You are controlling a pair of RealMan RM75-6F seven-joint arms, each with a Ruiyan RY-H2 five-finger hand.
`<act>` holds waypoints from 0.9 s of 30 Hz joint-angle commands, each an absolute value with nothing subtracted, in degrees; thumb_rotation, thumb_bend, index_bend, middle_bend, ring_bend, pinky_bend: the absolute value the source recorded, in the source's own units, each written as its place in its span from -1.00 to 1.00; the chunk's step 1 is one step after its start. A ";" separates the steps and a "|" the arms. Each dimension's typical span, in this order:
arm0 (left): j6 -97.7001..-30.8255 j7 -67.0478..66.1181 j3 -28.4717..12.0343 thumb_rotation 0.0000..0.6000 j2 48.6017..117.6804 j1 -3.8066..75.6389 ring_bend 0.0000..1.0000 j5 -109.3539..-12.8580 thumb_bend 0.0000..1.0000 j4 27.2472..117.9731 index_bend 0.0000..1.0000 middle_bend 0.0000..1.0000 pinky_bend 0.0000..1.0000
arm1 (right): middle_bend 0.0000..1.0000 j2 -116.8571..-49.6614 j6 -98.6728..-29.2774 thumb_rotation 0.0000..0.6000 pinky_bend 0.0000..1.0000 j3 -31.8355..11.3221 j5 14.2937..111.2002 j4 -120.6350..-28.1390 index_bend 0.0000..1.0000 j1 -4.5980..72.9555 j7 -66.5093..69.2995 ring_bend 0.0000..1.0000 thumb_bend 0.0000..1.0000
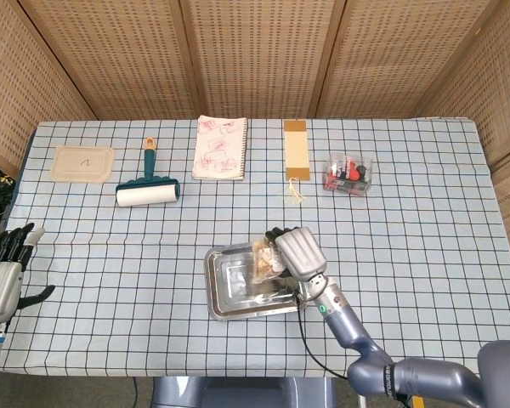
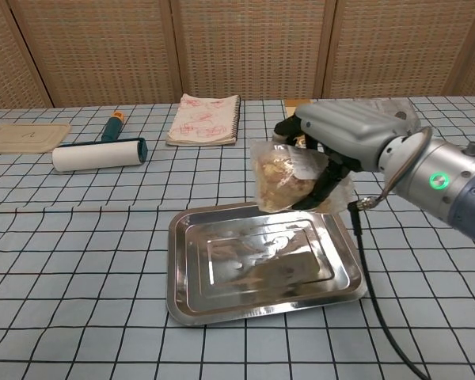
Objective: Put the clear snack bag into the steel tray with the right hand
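Note:
My right hand holds the clear snack bag in the air, its fingers wrapped around the bag's right side. The bag, full of pale brown snacks, hangs just above the steel tray, over its far right part. The tray lies at the table's near middle with nothing in it. My left hand stays at the table's near left edge, fingers spread, holding nothing; only the head view shows it.
Along the far side lie a tan lid, a lint roller, a red-patterned notebook, a brown bookmark and a clear box of small items.

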State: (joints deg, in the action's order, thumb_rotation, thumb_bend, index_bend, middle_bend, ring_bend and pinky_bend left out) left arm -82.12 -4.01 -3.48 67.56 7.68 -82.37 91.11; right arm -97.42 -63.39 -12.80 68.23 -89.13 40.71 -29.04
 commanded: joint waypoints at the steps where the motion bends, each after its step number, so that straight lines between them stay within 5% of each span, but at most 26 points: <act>1: -81.99 -3.23 -3.63 1.00 67.40 7.72 -1.00 -82.19 -0.65 90.86 -1.00 -1.00 -1.00 | 0.09 -100.13 -62.25 1.00 0.23 -13.58 66.79 -87.07 0.36 42.34 -29.78 0.15 -0.35; 3: -81.82 -2.81 -3.72 1.00 67.33 7.76 -1.00 -82.00 -0.65 90.67 -1.00 -1.00 -1.00 | -0.07 -100.81 -61.81 1.00 -0.03 -13.43 65.99 -86.72 0.22 42.43 -29.61 0.00 -0.40; 6: -81.16 -2.25 -3.76 1.00 67.22 7.96 -1.00 -81.66 -0.65 90.51 -1.00 -1.00 -1.00 | -0.50 -101.24 -61.17 1.00 -0.75 -12.63 65.04 -85.74 -0.13 42.82 -31.69 -0.47 -0.56; 8: -81.08 -2.10 -3.77 1.00 67.18 8.00 -1.00 -81.64 -0.65 90.49 -1.00 -1.00 -1.00 | -0.75 -101.33 -61.08 1.00 -0.97 -12.49 63.77 -85.69 -0.38 42.98 -33.52 -0.74 -0.63; 12: -81.09 -2.19 -3.85 1.00 67.23 8.00 -1.00 -81.47 -0.65 90.44 -1.00 -1.00 -1.00 | -0.98 -101.19 -61.66 1.00 -1.00 -12.55 61.43 -87.61 -0.61 42.72 -35.45 -0.98 -0.69; 27: -81.71 -2.49 -3.80 1.00 67.17 7.71 -1.00 -81.60 -0.65 90.63 -1.00 -1.00 -1.00 | -1.00 -93.52 -69.46 1.00 -1.00 -10.83 64.63 -98.59 -0.68 40.18 -42.39 -1.00 -0.69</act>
State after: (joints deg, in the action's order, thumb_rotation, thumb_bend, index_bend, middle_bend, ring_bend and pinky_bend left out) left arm -81.71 -2.49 -3.80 67.18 7.70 -81.59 90.63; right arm -95.07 -68.57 -10.85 64.22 -97.45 40.82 -41.80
